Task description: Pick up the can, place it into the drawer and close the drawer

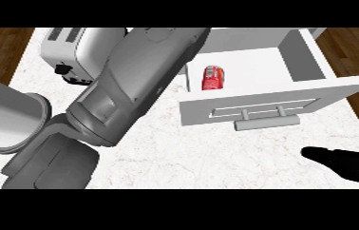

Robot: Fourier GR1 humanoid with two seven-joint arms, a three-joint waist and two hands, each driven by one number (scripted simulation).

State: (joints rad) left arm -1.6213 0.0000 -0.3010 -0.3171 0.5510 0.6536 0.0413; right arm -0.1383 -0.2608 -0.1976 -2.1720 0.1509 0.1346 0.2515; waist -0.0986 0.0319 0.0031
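Right hand (335,161) low right, fingers unclear, red can (213,77) lying inside open white drawer (308,58)

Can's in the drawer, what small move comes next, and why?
Probably bring the right hand up toward the drawer front's handle to begin pushing it shut: the red can already lies inside the open drawer, and that hand sits nearest.
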